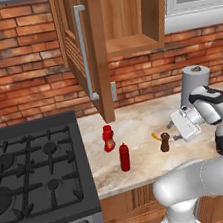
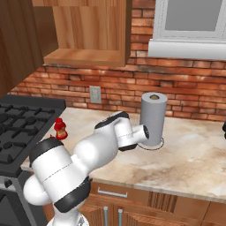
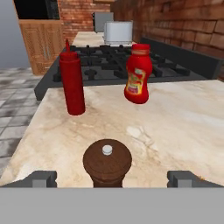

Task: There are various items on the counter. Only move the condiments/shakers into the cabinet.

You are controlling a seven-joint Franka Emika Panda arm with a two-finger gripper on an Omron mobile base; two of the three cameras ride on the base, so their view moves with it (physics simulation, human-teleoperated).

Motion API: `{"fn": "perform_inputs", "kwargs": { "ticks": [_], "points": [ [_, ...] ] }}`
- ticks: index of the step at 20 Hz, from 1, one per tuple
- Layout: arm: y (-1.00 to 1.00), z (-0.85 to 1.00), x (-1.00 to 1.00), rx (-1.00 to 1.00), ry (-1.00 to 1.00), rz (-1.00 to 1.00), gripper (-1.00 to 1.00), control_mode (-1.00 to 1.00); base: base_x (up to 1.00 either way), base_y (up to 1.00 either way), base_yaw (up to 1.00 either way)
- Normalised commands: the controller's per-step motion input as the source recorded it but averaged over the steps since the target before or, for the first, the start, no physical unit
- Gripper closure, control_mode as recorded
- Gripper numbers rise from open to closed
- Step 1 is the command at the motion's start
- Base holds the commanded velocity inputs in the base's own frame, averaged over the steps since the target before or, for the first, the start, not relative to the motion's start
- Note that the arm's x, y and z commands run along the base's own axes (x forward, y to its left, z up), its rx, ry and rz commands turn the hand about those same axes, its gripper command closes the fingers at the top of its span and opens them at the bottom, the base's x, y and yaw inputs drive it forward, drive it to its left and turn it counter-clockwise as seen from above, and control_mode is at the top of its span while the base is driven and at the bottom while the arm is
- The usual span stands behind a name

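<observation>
Just ahead of the two fingers, which stand wide apart and hold nothing, sits the dark brown shaker. From the hand view its knob top is near, and its lower part is hidden behind the grey body of the gripper, so I cannot tell if a finger touches it. From the left base view the fingers are just beside the shaker, low over the table.

Beyond the shaker the hand view shows the slim red bottle on the left and the curvy red squeeze bottle on the right, both upright on the table, with the black stove behind them. The left base view shows a tiny orange piece touching or almost touching the shaker; its shape is hard to make out.

In the right base view the arm hides most of this; the squeeze bottle shows, and a grey paper towel roll is near the wrist.

The cabinet hangs above the table, door open, inside bare.
</observation>
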Motion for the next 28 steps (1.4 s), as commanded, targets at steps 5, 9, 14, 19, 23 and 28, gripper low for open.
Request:
{"fn": "perform_inputs", "kwargs": {
  "ticks": [5, 9, 14, 19, 23, 28],
  "points": [
    [0.00, -0.06, 0.00, 0.00, 0.00, 0.00, -1.00, -1.00, 0.00, 0.00, 0.00],
    [0.02, -0.02, 0.00, 0.00, 0.00, 0.00, -1.00, -1.00, 0.00, 0.00, 0.00],
    [0.06, 0.00, 0.00, 0.00, 0.05, 0.00, -1.00, -1.00, 0.00, 0.00, 0.00],
    [0.08, -0.01, 0.00, 0.00, 0.12, 0.00, -1.00, -1.00, 0.00, 0.00, 0.00],
    [0.08, -0.03, 0.00, 0.00, 0.15, 0.00, -1.00, -1.00, 0.00, 0.00, 0.00],
    [0.07, -0.03, 0.00, 0.00, 0.12, 0.00, -1.00, -1.00, 0.00, 0.00, 0.00]
  ]
}}
